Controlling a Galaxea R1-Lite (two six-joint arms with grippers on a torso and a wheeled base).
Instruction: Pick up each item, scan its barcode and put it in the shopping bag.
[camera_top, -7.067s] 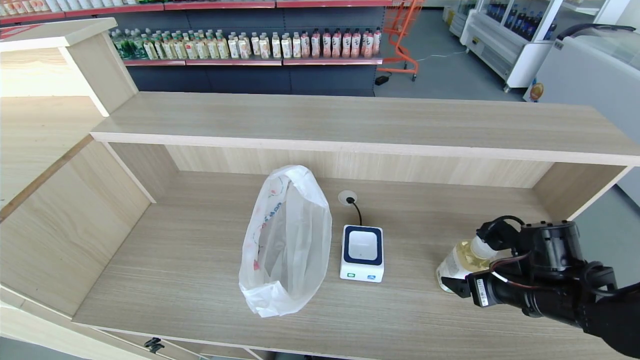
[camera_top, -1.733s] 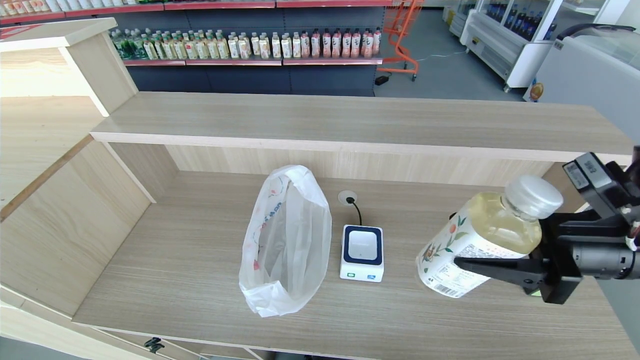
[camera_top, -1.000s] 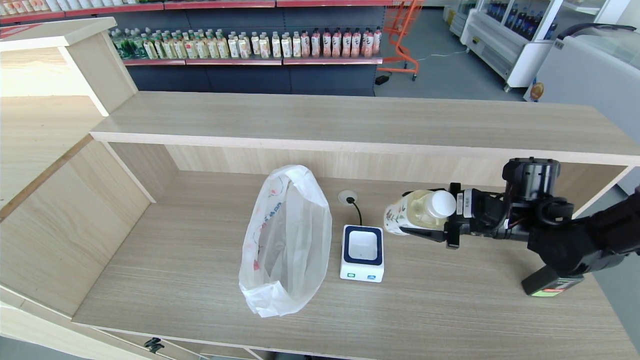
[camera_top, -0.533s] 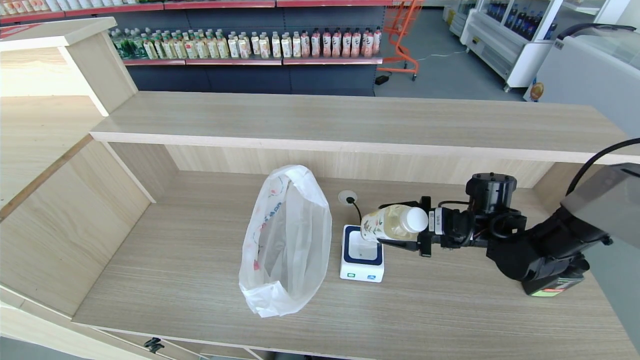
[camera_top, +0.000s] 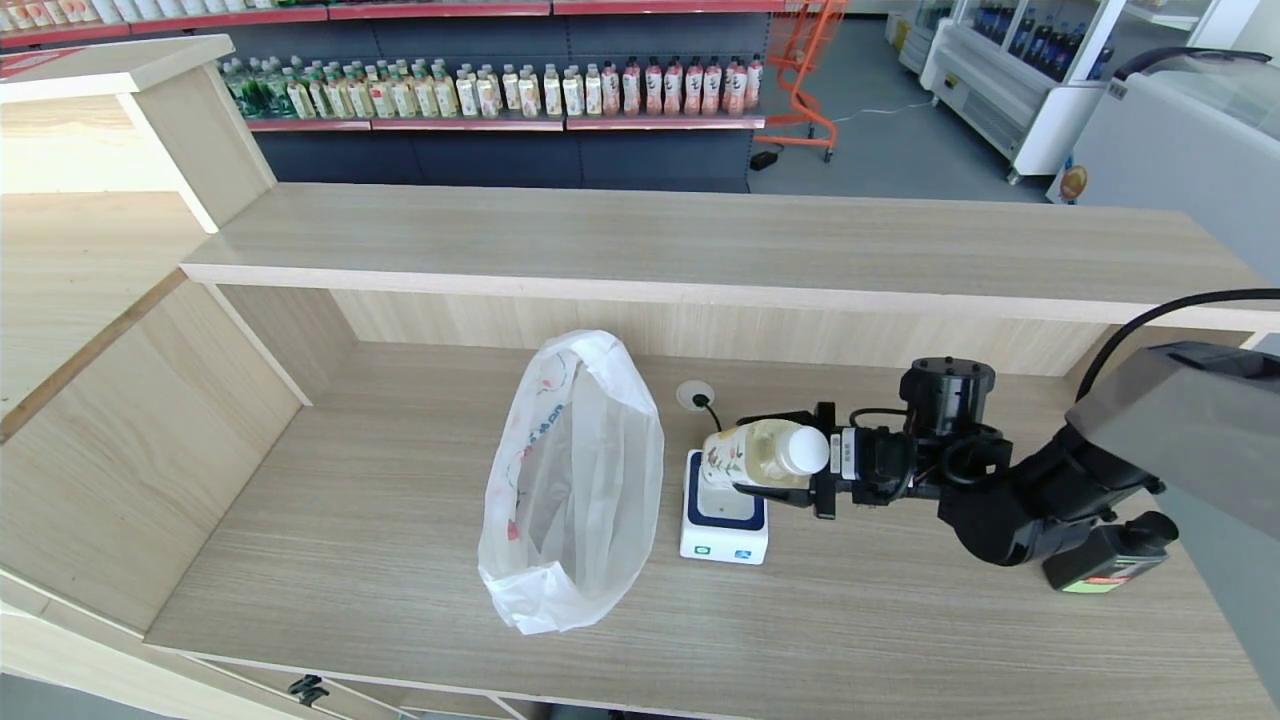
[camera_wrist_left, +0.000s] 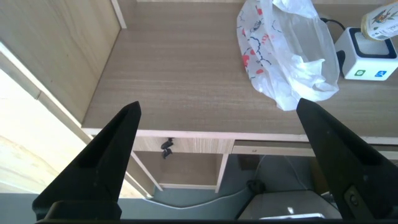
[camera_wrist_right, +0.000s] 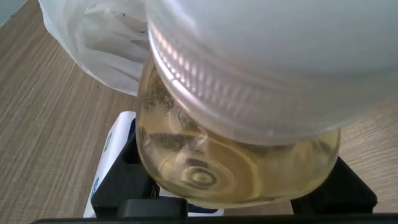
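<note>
Head view: the right gripper (camera_top: 768, 456) clamps a drink bottle (camera_top: 745, 457) lying sideways between its fingers, directly over the barcode scanner (camera_top: 724, 530). The shopping bag (camera_top: 570, 480) stands just beyond the fingertips.

Left wrist view: the left gripper (camera_wrist_left: 219, 107) is spread wide and holds nothing. The shopping bag (camera_wrist_left: 283, 53) and barcode scanner (camera_wrist_left: 365, 62) lie well ahead of its fingers.

Right wrist view: the drink bottle (camera_wrist_right: 236, 168) fills the grip, with the barcode scanner (camera_wrist_right: 112, 177) beneath.

Shelves of drinks (camera_top: 500, 92) stand behind the wooden counter (camera_top: 700, 238).
</note>
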